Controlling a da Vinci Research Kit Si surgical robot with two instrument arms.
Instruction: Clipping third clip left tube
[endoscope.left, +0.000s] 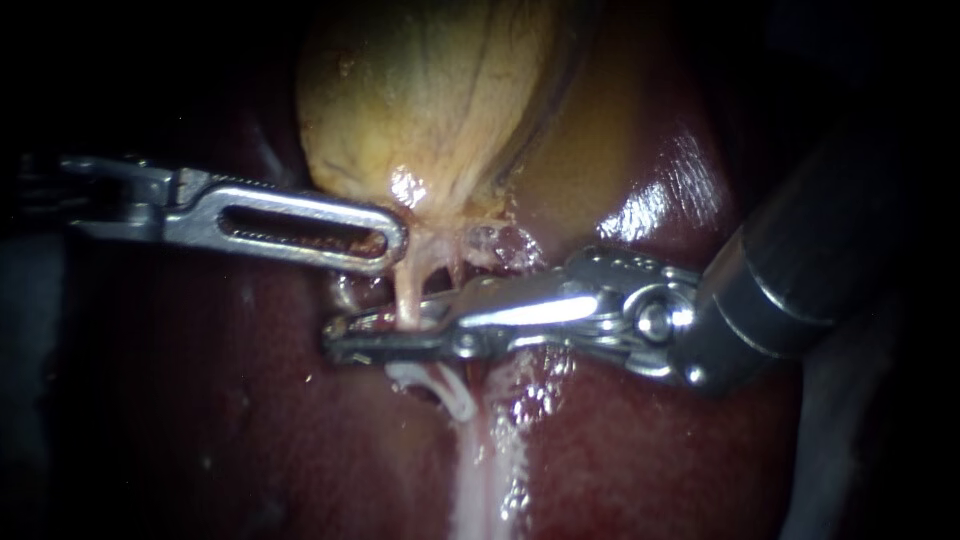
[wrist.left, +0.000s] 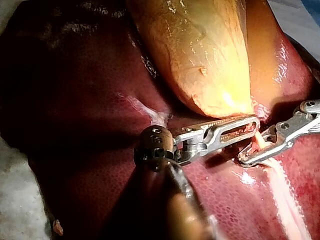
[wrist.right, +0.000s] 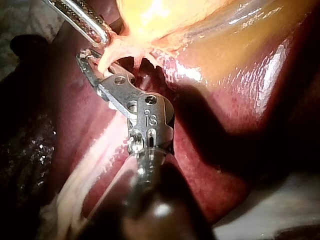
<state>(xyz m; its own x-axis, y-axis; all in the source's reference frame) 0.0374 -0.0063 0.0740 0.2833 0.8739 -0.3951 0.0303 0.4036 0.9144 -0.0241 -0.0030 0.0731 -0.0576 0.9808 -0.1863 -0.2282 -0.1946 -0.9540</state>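
So closest to the endoscope there's a pale whitish strand (endoscope.left: 485, 480) running down over the dark red liver (endoscope.left: 250, 430). Just up from that are a couple of white curved bits (endoscope.left: 452, 395) that look like clips, tucked right under the right instrument. I can't really make out what they're sitting on.

Next up is the right instrument (endoscope.left: 350, 338). It comes in from the right with its shiny wrist over the liver and lies almost flat across the scene. Its two long thin jaws are a little apart, with a narrow gap between them, and the left tube (endoscope.left: 406, 295) drops straight into that gap. So it's straddling the tube rather than clamped on it. Both wrist views match this, with the pinkish tube between the two jaws near their tips.

The left tube itself is the thin pink strand hanging off the bottom of the gallbladder. A second strand sits just beside it on the right.

A bit farther back, the left instrument (endoscope.left: 385, 240) reaches in from the left. It has slotted jaws that lie together, pinching the tissue at the very bottom of the gallbladder (endoscope.left: 430, 90) just above where the tube starts.

Behind all that is the yellowish gallbladder, with glossy liver to its right.
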